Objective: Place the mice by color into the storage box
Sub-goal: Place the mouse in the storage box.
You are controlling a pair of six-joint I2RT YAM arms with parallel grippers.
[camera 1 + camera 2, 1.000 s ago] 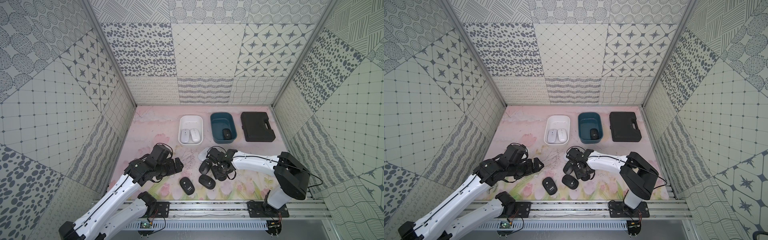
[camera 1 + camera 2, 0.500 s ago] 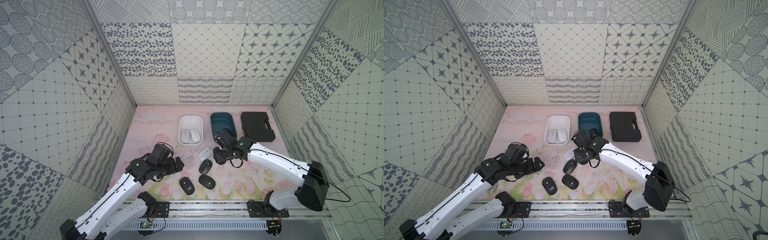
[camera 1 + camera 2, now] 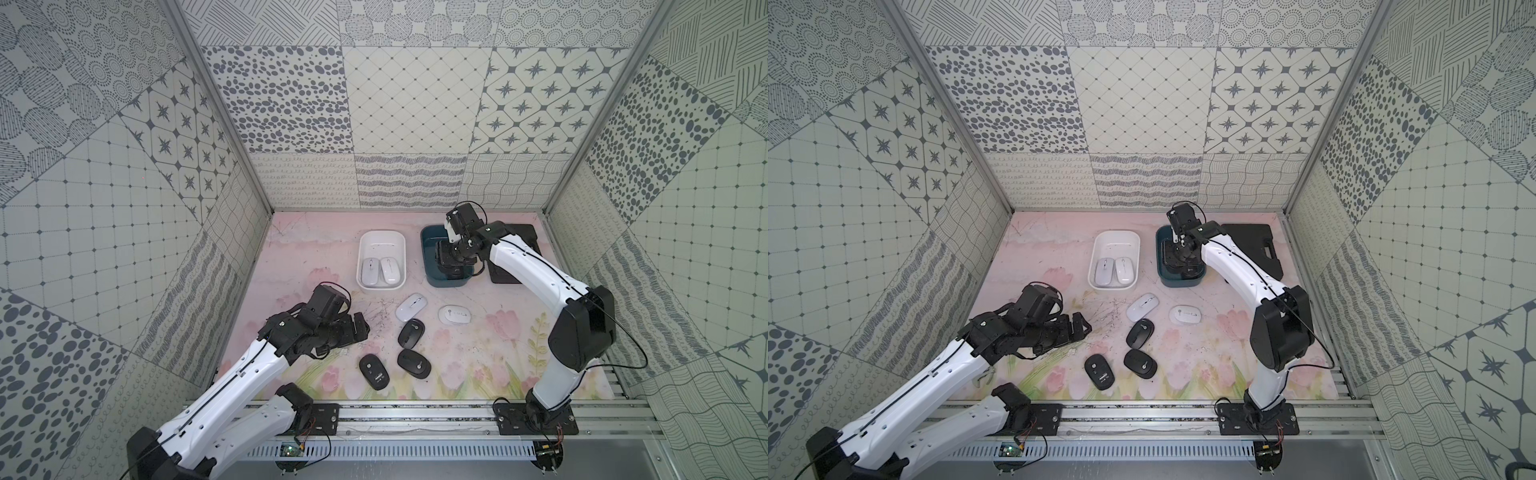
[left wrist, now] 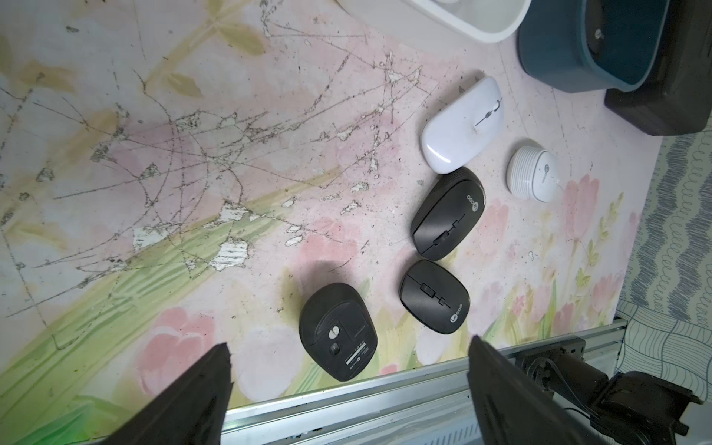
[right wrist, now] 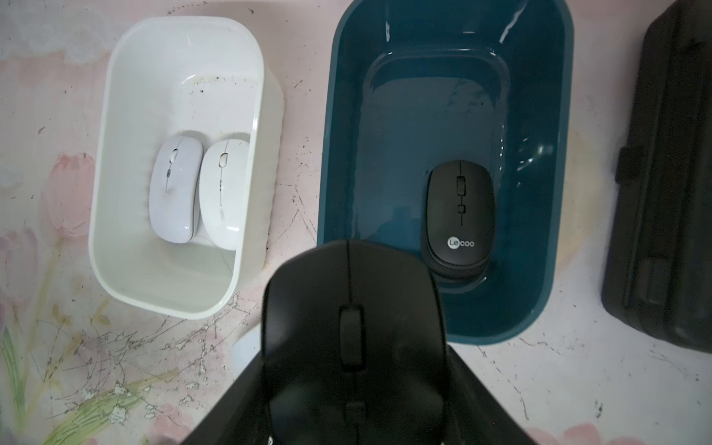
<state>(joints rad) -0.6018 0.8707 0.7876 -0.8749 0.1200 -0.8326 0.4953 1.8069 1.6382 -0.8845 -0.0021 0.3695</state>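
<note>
The right gripper [image 5: 354, 385] clamps a black mouse [image 5: 352, 327] over the teal tub [image 5: 346, 173] by the worktop's [image 3: 490, 361] back edge, with the black case [image 5: 662, 192] alongside. The left gripper [image 4: 348, 346] gapes near five loose mice [image 4: 449, 212]. The surface is scratched and floral, the walls [image 3: 415, 104] patterned.

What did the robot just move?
The right gripper carried a black mouse from the front pile back to above the blue tub. The left gripper stayed open and still. The two white mice in the white tub and the loose mice stayed put.
</note>
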